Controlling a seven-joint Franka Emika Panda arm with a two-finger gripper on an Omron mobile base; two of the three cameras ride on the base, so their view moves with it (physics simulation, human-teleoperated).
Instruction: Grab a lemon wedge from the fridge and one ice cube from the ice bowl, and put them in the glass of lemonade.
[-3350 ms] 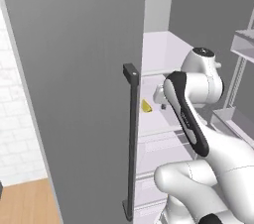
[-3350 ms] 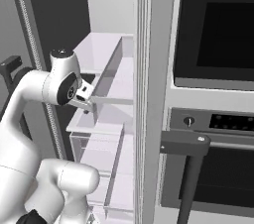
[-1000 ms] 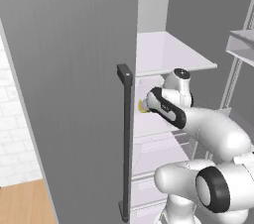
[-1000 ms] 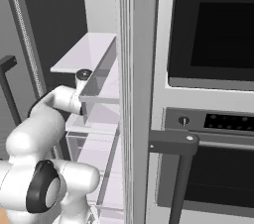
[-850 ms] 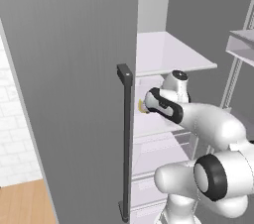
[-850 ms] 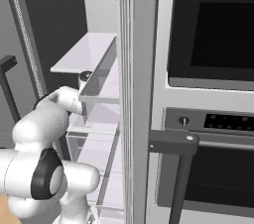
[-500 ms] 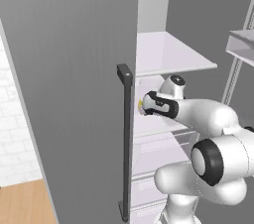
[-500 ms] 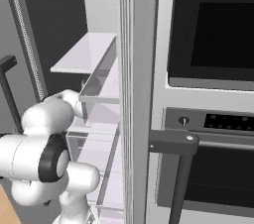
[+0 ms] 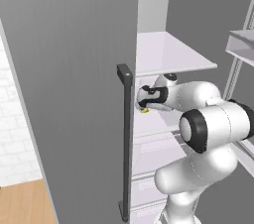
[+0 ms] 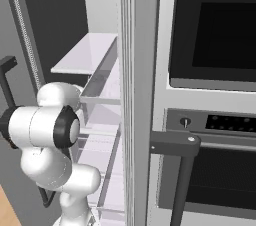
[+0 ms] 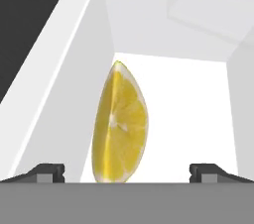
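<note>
Hand view puts you right over the lemon wedge: it lies on the white floor of a fridge shelf, its cut face toward the camera, and it sits between your two finger tips, which stand far apart at the bottom corners, one at each side, with nothing between them but the fruit. In the left base view you can see your gripper reaching in past the edge of the open door of the fridge, with a spot of yellow just below the hand on the middle shelf. So you are on the first step, fetching the wedge, and the jaws are wide open and not yet on it. As I read it, your next move calls for a short push forward so the fingers straddle the wedge, then a gentle close across its thin width; it looks small and slick, so centre it well or it may squirt sideways. After that you need to back out cleanly past the door's dark bar handle.
</note>
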